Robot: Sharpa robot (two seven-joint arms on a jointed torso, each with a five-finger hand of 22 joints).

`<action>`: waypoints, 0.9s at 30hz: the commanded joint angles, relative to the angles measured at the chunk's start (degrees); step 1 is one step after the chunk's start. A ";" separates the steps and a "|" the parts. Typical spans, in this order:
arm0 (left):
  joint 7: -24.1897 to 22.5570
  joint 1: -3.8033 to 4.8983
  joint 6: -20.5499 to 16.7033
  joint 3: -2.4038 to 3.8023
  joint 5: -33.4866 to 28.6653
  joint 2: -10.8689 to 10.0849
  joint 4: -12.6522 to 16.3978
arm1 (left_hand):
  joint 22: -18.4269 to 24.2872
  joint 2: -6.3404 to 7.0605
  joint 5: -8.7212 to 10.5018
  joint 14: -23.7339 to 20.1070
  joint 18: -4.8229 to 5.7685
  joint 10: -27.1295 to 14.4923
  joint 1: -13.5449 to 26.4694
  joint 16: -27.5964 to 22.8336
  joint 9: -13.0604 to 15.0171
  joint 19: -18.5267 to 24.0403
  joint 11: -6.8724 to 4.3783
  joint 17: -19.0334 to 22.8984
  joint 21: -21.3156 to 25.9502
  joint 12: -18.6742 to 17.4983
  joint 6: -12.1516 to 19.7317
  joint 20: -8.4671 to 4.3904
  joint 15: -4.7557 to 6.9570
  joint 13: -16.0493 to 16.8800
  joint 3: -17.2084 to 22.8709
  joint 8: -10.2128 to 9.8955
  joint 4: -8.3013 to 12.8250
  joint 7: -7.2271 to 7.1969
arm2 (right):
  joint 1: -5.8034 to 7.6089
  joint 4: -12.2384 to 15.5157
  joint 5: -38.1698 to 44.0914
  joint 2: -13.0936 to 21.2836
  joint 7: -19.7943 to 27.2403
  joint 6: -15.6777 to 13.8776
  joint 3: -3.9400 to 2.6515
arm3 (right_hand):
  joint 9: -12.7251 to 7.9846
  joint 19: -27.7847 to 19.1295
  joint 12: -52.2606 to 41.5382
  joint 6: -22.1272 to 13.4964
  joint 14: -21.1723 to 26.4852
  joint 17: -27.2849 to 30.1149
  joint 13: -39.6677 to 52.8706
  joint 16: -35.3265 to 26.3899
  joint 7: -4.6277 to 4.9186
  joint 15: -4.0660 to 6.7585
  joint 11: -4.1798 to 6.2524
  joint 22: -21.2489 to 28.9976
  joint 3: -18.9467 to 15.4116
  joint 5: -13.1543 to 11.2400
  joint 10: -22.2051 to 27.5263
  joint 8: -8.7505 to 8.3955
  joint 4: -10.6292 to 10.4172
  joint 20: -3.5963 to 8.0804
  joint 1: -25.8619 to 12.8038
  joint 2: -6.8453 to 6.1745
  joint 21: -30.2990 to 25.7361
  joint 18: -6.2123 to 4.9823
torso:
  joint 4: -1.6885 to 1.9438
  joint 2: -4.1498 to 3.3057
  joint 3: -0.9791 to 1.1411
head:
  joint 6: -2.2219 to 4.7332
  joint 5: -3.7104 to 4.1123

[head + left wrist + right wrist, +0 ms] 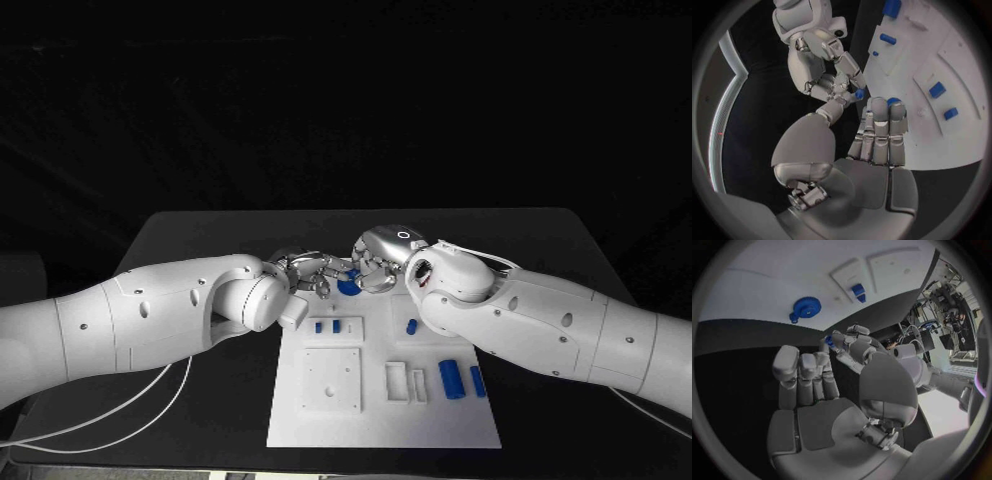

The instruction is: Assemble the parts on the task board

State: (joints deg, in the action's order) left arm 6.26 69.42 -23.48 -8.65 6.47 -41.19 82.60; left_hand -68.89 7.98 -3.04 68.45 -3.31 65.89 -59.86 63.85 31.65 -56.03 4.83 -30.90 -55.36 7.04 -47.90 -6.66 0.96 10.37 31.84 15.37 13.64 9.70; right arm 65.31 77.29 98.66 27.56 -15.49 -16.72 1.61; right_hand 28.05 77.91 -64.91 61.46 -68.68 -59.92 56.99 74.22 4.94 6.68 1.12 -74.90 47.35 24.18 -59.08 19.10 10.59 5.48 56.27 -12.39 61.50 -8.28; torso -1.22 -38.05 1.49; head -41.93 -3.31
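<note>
The white task board lies in the middle of the table. My left hand and right hand meet fingertip to fingertip above its far edge. A small blue part sits pinched where they meet, held by the thumb and fingers of my right hand. The other fingers of each hand stand fairly straight. A blue gear lies on the board near that edge, just below the hands. More blue parts rest on the board: two short ones, one by my right arm, and two long ones.
A square white plate and narrow white blocks sit on the board. My right forearm hangs over the board's far right corner. White cables trail on the black table at the left.
</note>
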 commanded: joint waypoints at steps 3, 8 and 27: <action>0.09 0.04 0.04 0.03 -0.28 0.27 0.16 | -0.04 -0.20 0.08 0.32 -5.34 0.26 -0.84 -0.23 -0.14 -0.31 0.45 -0.16 0.32 -0.29 -0.51 -0.04 0.30 -0.12 0.23 0.47 0.43 -0.07 | 0.02 -0.16 0.01 -0.35 -0.21 0.09 -0.04 | 0.09 -0.02 0.39 0.15 -0.32 -0.07 -0.07 -0.22 0.06 0.26 0.04 0.05 -0.05 -0.23 -0.31 0.19 -0.19 0.38 0.08 -0.36 0.15 -6.72 | 0.00 -0.02 0.01 | -0.01 -0.03; 0.08 0.04 0.39 0.03 -0.28 0.47 0.08 | -0.18 -0.49 0.07 0.39 -5.25 1.53 -1.17 -0.24 -0.15 -0.35 0.10 -0.37 0.23 0.11 -1.48 -0.17 0.64 -0.05 0.24 1.06 0.70 -0.44 | 0.06 -0.32 -0.08 -0.74 -0.16 0.08 -0.04 | 0.08 -0.02 0.40 0.13 -0.32 -0.08 -0.07 -0.24 0.07 0.25 0.04 0.06 -0.10 -0.31 -0.30 0.18 -0.24 0.38 0.07 -0.36 0.14 -6.72 | -0.05 0.00 0.01 | -0.10 -0.10; -0.44 0.04 0.29 0.03 0.01 0.67 0.04 | -0.64 -1.76 0.00 0.51 -4.83 3.80 -2.28 -0.34 -0.54 -0.31 -0.64 -1.00 0.01 0.92 -3.40 -0.70 1.34 -0.03 0.38 2.18 1.71 -1.28 | 0.07 -0.45 -0.09 -1.42 -0.28 0.50 -0.03 | 0.08 -0.03 0.43 0.09 -0.32 -0.10 -0.06 -0.28 0.08 0.24 0.02 0.07 -0.18 -0.37 -0.28 0.15 -0.28 0.39 0.09 -0.37 0.12 -6.72 | -0.01 0.00 0.02 | -0.20 -0.08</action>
State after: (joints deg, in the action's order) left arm 6.64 69.41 -23.45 -8.68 6.49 -40.72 82.41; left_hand -69.46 6.47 -3.04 69.04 -3.06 69.41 -61.82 63.86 31.05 -56.23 4.19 -31.85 -55.36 7.72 -51.07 -7.08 1.98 10.30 32.27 17.38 15.01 8.38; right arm 65.38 76.85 98.45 26.24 -15.63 -16.65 1.60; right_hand 28.13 77.99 -64.69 61.45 -68.75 -59.96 57.00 74.22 4.93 6.59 1.12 -74.90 47.35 24.18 -59.09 18.89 10.59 5.38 56.27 -12.39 61.50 -8.29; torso -1.25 -38.05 1.52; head -42.13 -3.42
